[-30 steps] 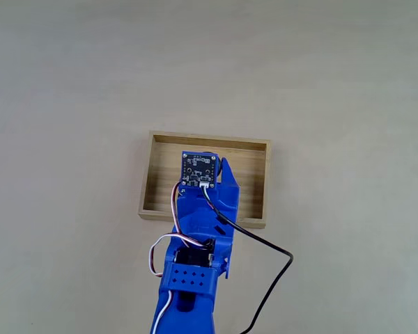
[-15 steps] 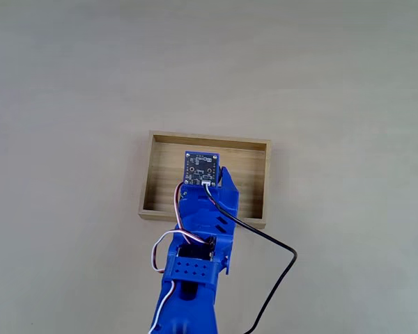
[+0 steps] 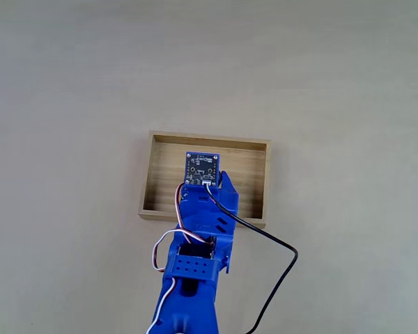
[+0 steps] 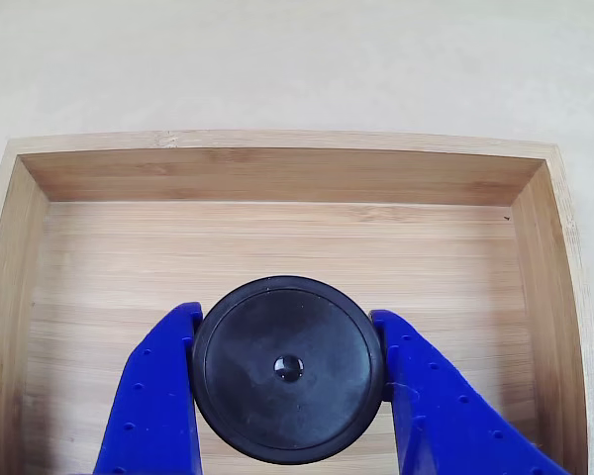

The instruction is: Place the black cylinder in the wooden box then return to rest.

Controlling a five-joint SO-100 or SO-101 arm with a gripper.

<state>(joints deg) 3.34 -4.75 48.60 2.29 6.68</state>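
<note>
Tool is clamped on the black cylinder, right over the wooden box floor. Just letting go and heading to rest left, I'd say.

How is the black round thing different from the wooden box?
The black cylinder is dark and matte; the wooden box is pale with striped grain. The cylinder is round, the box rectangular with low walls. The cylinder is much smaller and sits between the fingers of the blue claw, above the box floor, while the box lies on the table. Both look plain and unmarked.
</note>
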